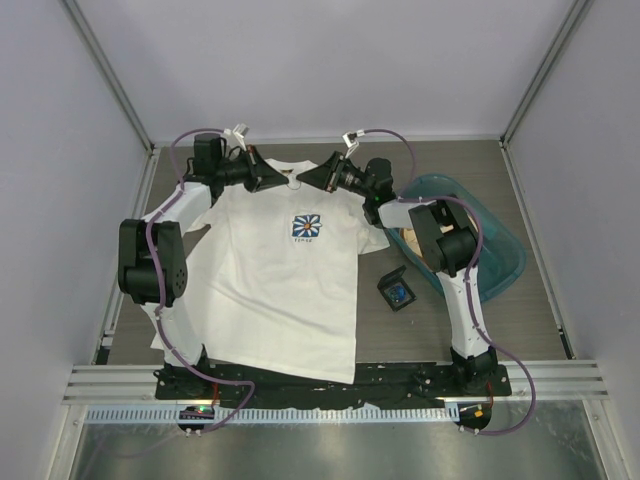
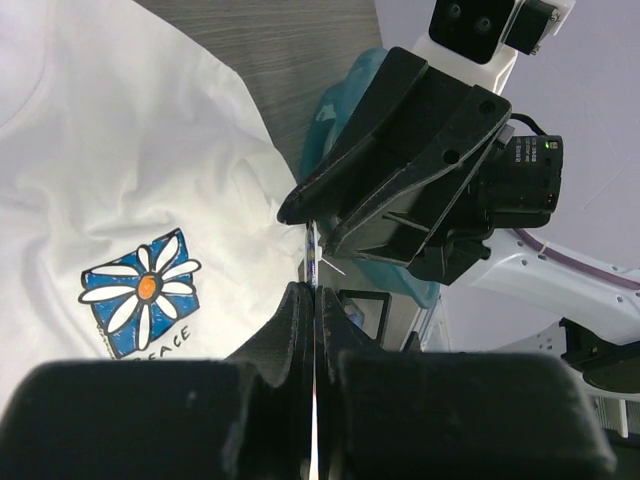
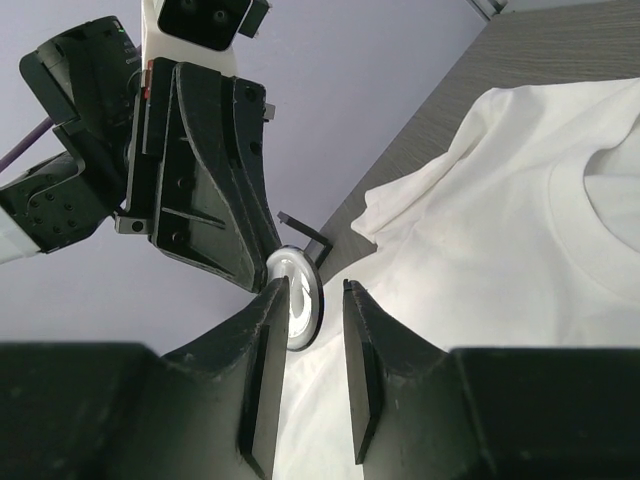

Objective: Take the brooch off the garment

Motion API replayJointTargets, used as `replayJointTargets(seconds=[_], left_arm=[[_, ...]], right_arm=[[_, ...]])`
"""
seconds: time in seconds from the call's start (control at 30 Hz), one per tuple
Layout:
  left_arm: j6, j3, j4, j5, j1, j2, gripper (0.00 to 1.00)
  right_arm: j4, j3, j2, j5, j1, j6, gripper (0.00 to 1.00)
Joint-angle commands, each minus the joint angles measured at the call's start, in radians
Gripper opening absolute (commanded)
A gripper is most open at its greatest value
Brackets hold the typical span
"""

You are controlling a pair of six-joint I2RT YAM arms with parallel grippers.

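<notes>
The white T-shirt (image 1: 280,290) lies flat on the table, its blue-and-white flower print (image 1: 306,227) on the chest. Both grippers meet at the collar. My left gripper (image 1: 283,178) is shut on the brooch, seen edge-on as a thin sliver (image 2: 312,250) in the left wrist view. In the right wrist view the brooch (image 3: 305,300) shows as a small round disc with a dark rim and pale face. My right gripper (image 3: 317,285) is open, its jaws on either side of the disc. I cannot tell whether the brooch is still pinned to the cloth.
A small black square box (image 1: 397,291) sits on the table right of the shirt. A teal basin (image 1: 495,250) stands at the right, beside the right arm. Walls enclose the table on three sides.
</notes>
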Motion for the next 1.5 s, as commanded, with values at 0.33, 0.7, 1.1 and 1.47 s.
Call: replayJointTargets(seconds=[0.33,0.7,1.1,1.47], left_arm=[[-0.041,0.024,0.081,0.032,-0.008,-0.01,0.0],[-0.061,0.039,0.065,0.039,-0.01,0.012,0.21],[0.0,0.058,-0.011,0.013,-0.01,0.01,0.0],[0.083,0.09,-0.117,-0.021,-0.01,0.007,0.0]], right_arm=[[0.137,0.049,0.011,-0.06,0.007,0.052,0.03],[0.173,0.048,0.019,-0.051,0.004,0.075,0.01],[0.165,0.031,0.008,-0.027,-0.011,0.087,0.16],[0.239,0.051,0.025,-0.085,-0.013,0.155,0.37]])
